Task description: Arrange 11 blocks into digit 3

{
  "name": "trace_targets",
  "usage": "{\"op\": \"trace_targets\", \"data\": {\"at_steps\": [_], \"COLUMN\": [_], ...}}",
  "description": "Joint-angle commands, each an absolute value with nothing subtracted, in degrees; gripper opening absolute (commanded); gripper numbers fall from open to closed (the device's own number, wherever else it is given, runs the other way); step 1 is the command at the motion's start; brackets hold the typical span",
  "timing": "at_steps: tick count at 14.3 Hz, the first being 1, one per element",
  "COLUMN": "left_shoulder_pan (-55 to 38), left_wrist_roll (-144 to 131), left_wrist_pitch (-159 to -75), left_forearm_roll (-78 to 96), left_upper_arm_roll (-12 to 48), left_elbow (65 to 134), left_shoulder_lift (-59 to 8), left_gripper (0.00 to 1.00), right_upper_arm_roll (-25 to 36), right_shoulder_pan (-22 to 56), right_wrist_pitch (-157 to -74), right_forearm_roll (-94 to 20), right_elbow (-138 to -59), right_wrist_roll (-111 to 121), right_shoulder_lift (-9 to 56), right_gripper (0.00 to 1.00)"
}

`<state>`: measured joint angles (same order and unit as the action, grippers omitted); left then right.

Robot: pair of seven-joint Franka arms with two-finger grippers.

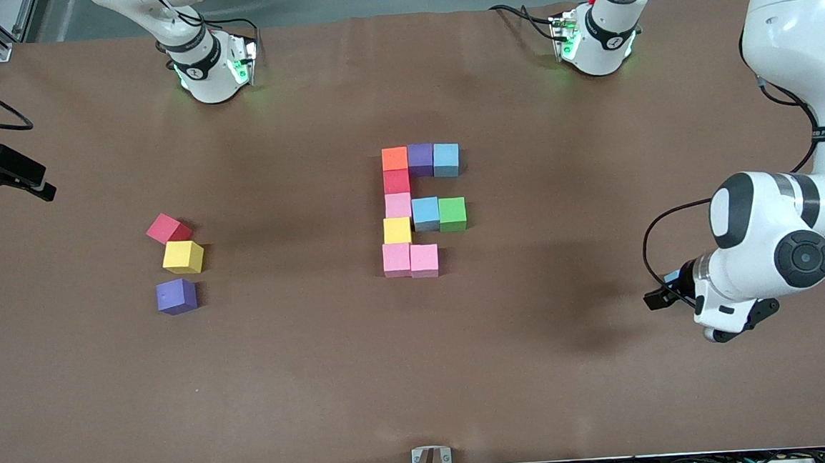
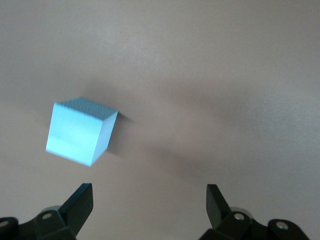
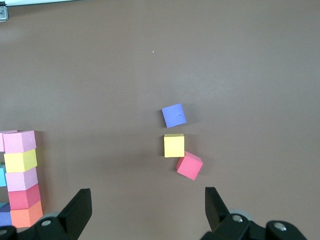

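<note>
Cubes nearest us: we note left gripper [image 2: 150,212], jaws spread, over a loose blue cube [image 2: 80,132] at its table end, then the ten-cube unfinished digit 3 [image 1: 422,209] mid-table, and right gripper [image 3: 147,212], also spread, above the right arm's end.

matte blocks [image 1: 420,159], smooth brown table [image 1: 319,352]

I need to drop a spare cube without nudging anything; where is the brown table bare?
Bare: the stretch of brown table between the loose red, yellow and purple foam cubes and the coloured cube figure, and the strip nearer the front camera. Crowded: the notches inside the figure.
</note>
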<state>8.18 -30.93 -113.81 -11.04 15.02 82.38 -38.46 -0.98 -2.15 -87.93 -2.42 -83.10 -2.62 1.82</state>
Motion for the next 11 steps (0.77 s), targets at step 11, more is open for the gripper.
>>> {"op": "trace_targets", "data": {"at_steps": [11], "left_shoulder_pan": [16.00], "left_wrist_roll": [-3.52], "left_wrist_pitch": [-121.99], "left_forearm_roll": [-12.84], "left_upper_arm_roll": [13.53], "left_elbow": [87.10], "left_shoulder_lift": [-40.52], "left_gripper": [1.00], "right_upper_arm_roll": [-1.67], "right_shoulder_pan": [-3.08], "right_wrist_pitch": [-88.07], "right_forearm_roll": [-1.85], "right_elbow": [-83.23], "right_wrist_roll": [-1.85], "right_shoulder_lift": [1.32], "right_gripper": [1.00]}}
